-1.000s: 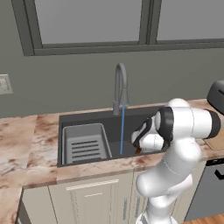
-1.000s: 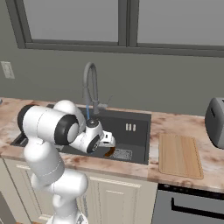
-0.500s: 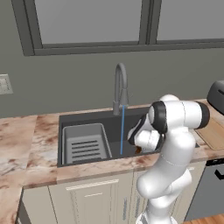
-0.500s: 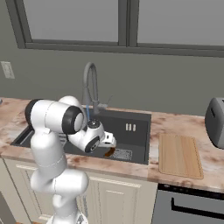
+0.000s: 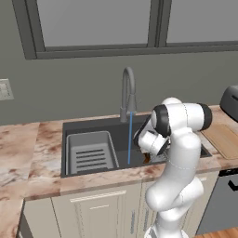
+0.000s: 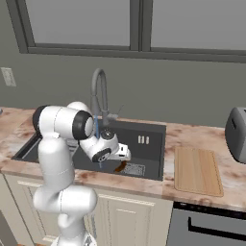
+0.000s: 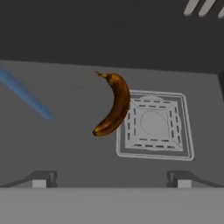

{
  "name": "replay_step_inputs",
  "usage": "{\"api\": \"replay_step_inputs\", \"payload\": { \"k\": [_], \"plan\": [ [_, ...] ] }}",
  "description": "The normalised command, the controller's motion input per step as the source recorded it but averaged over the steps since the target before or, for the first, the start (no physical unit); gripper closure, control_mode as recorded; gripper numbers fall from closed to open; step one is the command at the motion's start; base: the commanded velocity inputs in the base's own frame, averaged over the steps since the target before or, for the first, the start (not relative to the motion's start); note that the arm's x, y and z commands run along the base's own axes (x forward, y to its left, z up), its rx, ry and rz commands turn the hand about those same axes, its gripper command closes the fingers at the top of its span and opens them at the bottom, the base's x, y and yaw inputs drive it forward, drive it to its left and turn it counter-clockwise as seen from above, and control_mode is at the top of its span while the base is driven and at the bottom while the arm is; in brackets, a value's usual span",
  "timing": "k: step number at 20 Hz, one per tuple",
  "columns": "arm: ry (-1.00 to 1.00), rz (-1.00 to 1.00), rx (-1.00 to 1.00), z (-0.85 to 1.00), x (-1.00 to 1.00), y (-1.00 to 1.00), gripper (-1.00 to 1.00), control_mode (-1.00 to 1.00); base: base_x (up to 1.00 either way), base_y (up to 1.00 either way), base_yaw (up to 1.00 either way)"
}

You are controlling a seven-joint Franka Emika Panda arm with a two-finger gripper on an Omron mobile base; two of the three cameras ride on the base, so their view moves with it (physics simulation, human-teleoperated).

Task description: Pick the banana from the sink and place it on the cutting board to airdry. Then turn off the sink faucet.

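Down in the hand view, banana [image 7: 114, 105] at frame centre, lying flat on the dark sink [image 7: 65, 144] floor, curved, stem end toward the top, its right flank overlapping the left edge of the square drain grate [image 7: 154, 124]. Gripper [image 7: 111, 181] spread wide, finger tips [image 7: 39, 179] low at left and right of the frame, clamped on nothing, apart from the banana and hanging above it. Blue water stream [image 7: 26, 97] slanting across the left side, landing clear of the fruit. In the left base view, gooseneck sink faucet [image 5: 128, 93] just above centre, running a thin blue line into the basin; ribbed tray insert [image 5: 90, 152] in the left part of the basin; arm bent over the right half. Cutting board [image 5: 225, 139] at the right edge on the marbled countertop [image 5: 28, 153]. In the right base view, cutting board lower right of centre, beside the basin, bare; toaster [image 6: 237, 133] at the far right edge; banana a small brown sliver just under the hand near the drain.
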Motion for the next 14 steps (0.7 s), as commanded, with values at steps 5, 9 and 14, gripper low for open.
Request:
{"api": "replay_step_inputs", "payload": {
  "k": [5,9,14],
  "plan": [
    [0.0,0.0,0.0,-0.25,0.19,-0.02,-1.0,-1.0,0.0,0.0,0.0],
    [0.0,0.0,0.0,-0.31,0.19,0.0,-1.0,-1.0,0.0,0.0,0.0],
    [0.0,0.0,0.0,-0.29,0.2,0.0,-1.0,-1.0,0.0,0.0,0.0]
  ]
}}
